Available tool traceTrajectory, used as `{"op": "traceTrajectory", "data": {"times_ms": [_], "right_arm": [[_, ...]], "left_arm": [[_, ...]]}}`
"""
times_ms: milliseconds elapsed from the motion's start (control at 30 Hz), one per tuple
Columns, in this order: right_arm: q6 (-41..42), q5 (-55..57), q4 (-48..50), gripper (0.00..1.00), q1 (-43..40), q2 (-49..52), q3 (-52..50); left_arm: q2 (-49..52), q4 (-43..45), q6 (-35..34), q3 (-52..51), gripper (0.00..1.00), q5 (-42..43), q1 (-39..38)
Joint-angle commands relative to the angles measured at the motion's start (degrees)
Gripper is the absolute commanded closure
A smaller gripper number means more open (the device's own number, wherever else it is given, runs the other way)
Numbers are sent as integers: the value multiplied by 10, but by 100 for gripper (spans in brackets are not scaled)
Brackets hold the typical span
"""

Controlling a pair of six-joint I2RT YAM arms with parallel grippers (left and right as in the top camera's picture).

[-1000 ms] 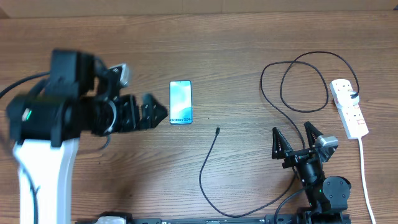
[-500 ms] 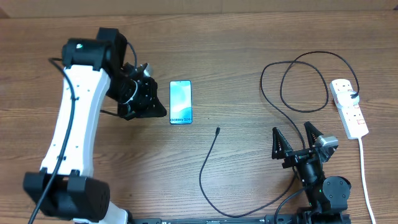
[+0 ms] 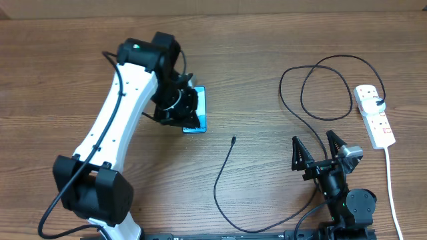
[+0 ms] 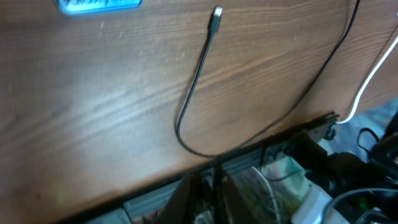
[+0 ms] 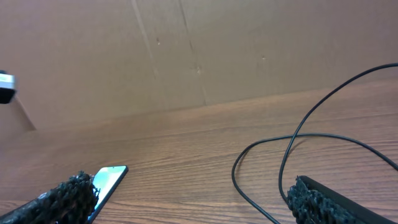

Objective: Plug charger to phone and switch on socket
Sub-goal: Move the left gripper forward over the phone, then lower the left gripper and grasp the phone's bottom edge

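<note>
While nearly closed on nothing, left gripper (image 3: 189, 115) hovers over phone (image 3: 199, 107). Cable tip (image 3: 233, 140) lies right, pointing away; right gripper (image 3: 319, 152) gapes.

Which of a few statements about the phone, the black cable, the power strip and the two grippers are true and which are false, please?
1. The slim blue-screened phone lies flat on the wooden table. True.
2. The thin black charger cable's connector tip is plugged into the phone. False: it lies loose on the table, apart from the phone.
3. The left gripper is over the phone's left edge. True.
4. The right gripper is clamped on the cable. False: its jaws stand open and hold nothing.
5. The white oblong power strip lies at the table's right side. True.
</note>
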Motion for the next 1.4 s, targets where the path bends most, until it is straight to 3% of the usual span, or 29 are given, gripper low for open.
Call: {"op": "traceTrajectory", "data": {"times_ms": [0,100,133,167,433,867,1367], "right_arm": [[0,-1,3,0,0,-4,-6],[0,-1,3,0,0,-4,-6],[0,-1,3,0,0,-4,-6],[0,-1,3,0,0,-4,-6],[0,-1,3,0,0,-4,-6],[0,-1,3,0,0,-4,-6],[0,-1,3,0,0,-4,-6]], "left_arm": [[17,19,-19,13,77,-50,-12],[26,27,-78,13,57,-133,-20],[28,26,-90,12,32,-153,-22],[31,27,-103,12,0,-174,-24],[53,79,-129,12,0,-234,-28],[172,178,-125,12,0,-237,-28],[293,228,-126,12,0,-263,-27]]}}
